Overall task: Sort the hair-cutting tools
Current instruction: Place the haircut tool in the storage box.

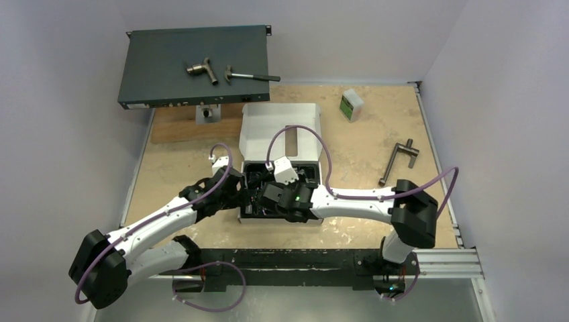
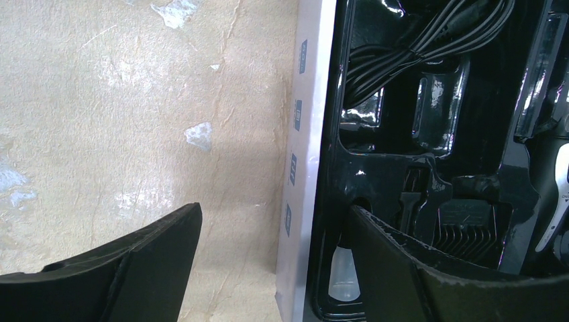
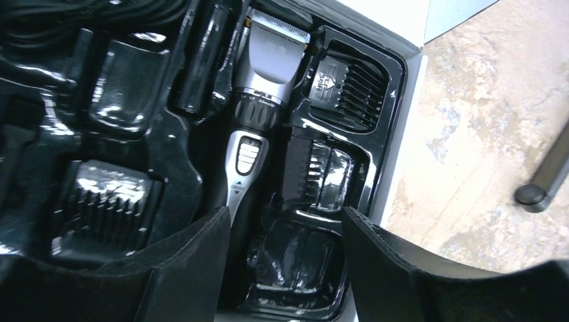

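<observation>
The left gripper (image 2: pixel 275 209), jaws open, straddles the box wall (image 2: pixel 303 168) (likely steadying it); the right gripper (image 3: pixel 287 213), open and empty, hovers over the seated hair clipper (image 3: pixel 258 114).

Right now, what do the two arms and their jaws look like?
The left arm and right arm have white links with black joint housings. A purple cable loops along each. A small green light glows near the right wrist. The jaws are matte black, broad and tapered.

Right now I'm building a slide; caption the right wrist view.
Open right gripper above the hair clipper and comb attachments, each seated in the black tray.
</observation>
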